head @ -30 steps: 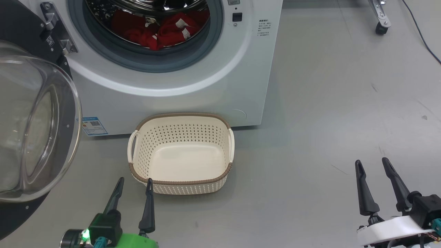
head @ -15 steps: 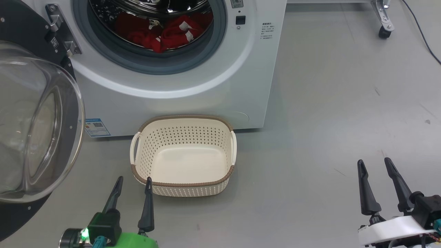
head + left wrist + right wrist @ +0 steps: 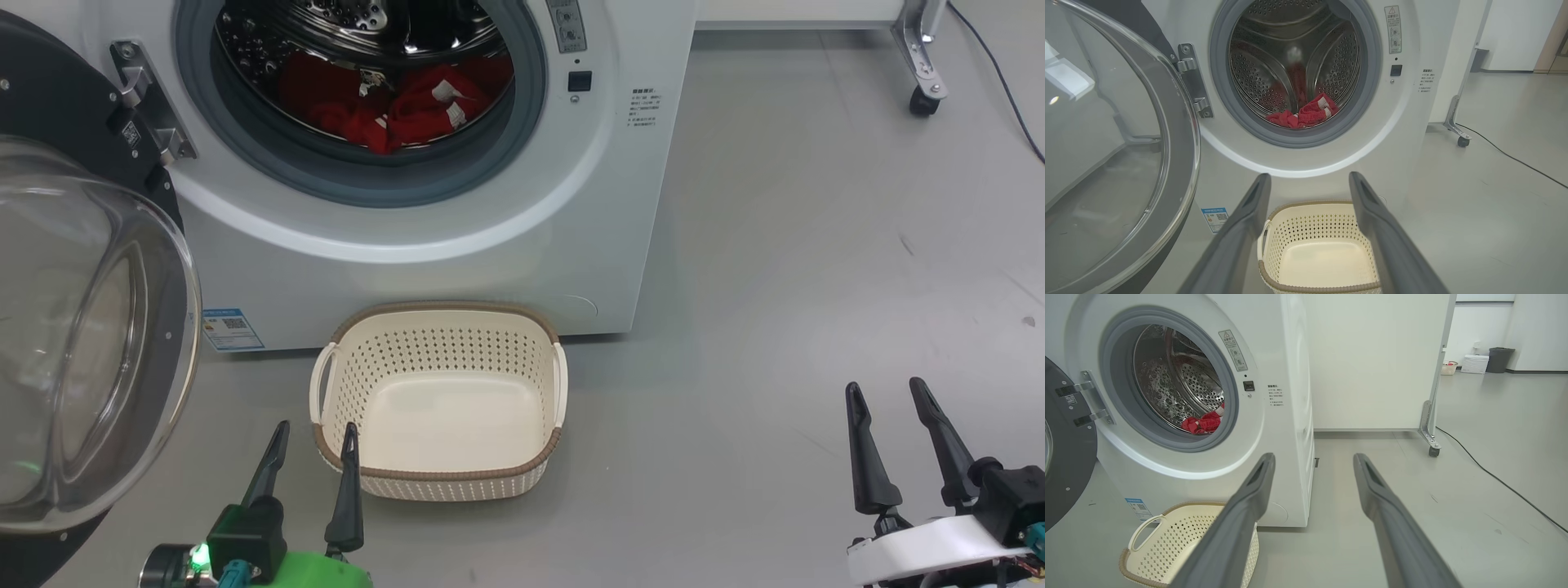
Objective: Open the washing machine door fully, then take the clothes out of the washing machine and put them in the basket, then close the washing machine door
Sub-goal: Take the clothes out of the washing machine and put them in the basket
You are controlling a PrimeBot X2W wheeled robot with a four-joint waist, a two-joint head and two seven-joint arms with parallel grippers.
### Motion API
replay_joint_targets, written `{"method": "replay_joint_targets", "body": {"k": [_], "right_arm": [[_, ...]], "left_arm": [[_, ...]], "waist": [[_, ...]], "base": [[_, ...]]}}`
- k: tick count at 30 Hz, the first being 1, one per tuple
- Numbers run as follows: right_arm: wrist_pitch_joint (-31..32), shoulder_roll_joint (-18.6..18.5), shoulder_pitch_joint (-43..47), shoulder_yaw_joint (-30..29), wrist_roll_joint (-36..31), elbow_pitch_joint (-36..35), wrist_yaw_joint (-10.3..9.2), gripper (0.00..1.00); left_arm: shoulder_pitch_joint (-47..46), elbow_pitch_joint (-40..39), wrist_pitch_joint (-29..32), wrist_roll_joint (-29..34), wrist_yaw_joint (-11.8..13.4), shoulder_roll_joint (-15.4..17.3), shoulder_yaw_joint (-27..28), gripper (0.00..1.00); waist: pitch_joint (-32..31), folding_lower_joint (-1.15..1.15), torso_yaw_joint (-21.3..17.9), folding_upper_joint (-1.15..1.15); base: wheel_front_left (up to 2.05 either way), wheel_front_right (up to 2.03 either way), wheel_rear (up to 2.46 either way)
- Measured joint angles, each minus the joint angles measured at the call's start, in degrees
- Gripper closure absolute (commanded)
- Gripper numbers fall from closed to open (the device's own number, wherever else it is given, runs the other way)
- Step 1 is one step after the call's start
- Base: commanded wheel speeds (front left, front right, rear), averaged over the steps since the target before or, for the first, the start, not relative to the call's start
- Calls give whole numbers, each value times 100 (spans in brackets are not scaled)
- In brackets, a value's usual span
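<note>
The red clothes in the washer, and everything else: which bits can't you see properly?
- the clothes: head view, crumpled in one heap, and the grey door ring hides their lower edge; I cannot tell how many pieces there are.
- the washing machine door: head view, cut off by the left edge.
- the blue label: head view, print too small to read.
- the washing machine: head view, top cut off by the upper edge.
</note>
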Motion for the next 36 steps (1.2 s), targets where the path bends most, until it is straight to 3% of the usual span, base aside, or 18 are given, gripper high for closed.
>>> {"method": "replay_joint_targets", "body": {"k": [19,36], "right_arm": [[0,22,76,40,-9,11,0,0],[0,38,77,44,-9,14,0,0]], "left_arm": [[0,37,0,-1,0,1,-58,0],[-1,38,0,-9,1,2,-57,0]], "waist": [[-86,0,73,0],[-95,0,88,0]], "base": [[113,-113,0],[46,-46,0]]}}
